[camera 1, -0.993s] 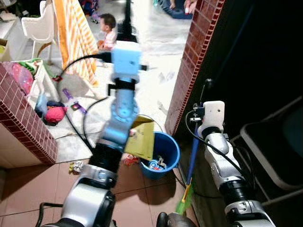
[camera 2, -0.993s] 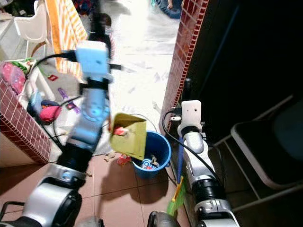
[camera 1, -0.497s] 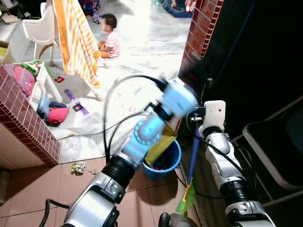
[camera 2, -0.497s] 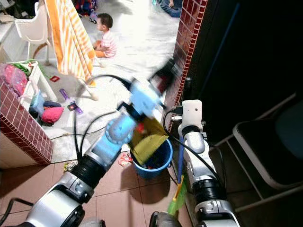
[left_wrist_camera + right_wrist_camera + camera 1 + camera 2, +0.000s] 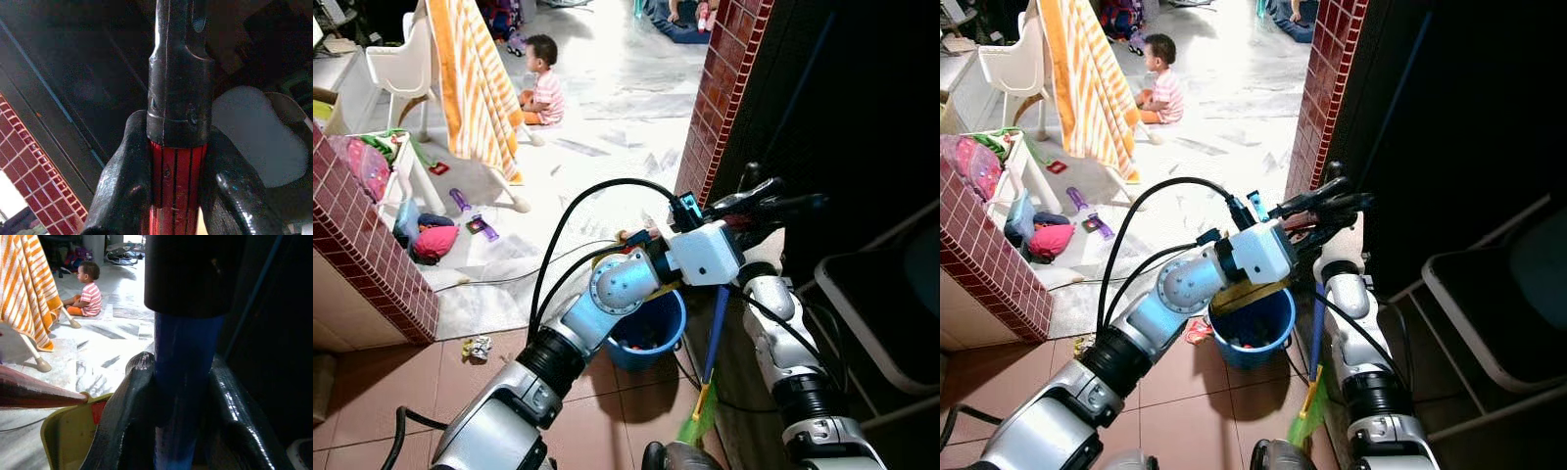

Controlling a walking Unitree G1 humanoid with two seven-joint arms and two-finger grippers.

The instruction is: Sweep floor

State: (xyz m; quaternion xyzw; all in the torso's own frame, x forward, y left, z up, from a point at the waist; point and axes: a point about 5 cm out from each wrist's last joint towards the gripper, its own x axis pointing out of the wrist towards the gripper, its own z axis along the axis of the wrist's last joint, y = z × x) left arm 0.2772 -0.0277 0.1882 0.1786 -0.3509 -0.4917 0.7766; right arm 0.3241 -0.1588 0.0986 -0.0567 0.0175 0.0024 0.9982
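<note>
- Left gripper (image 5: 176, 196) is pinching the red-and-black dustpan handle (image 5: 177, 122), jaws pressed on both sides of it.
- Yellow dustpan (image 5: 1252, 291) is hanging tipped over the blue bucket (image 5: 1255, 338), against its far rim.
- Handle's long axis is running from the pan up toward the dark doorway.
- Right gripper (image 5: 181, 426) is clamping the blue broom handle (image 5: 714, 328), which is standing near-upright, green bristles (image 5: 692, 426) on the tiled floor (image 5: 372, 392) just right of the bucket.
- Litter (image 5: 475, 346) is lying on the tiles left of the bucket, nearer the left arm.
- A child (image 5: 542, 80) is sitting well beyond.

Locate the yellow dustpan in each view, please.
Left eye: yellow dustpan edge, centre, above the blue bucket.
Right eye: centre, above that bucket.
Left wrist: its red handle in the left gripper.
Right wrist: yellow pan beside the blue broom handle.
Landmark: the bucket.
</note>
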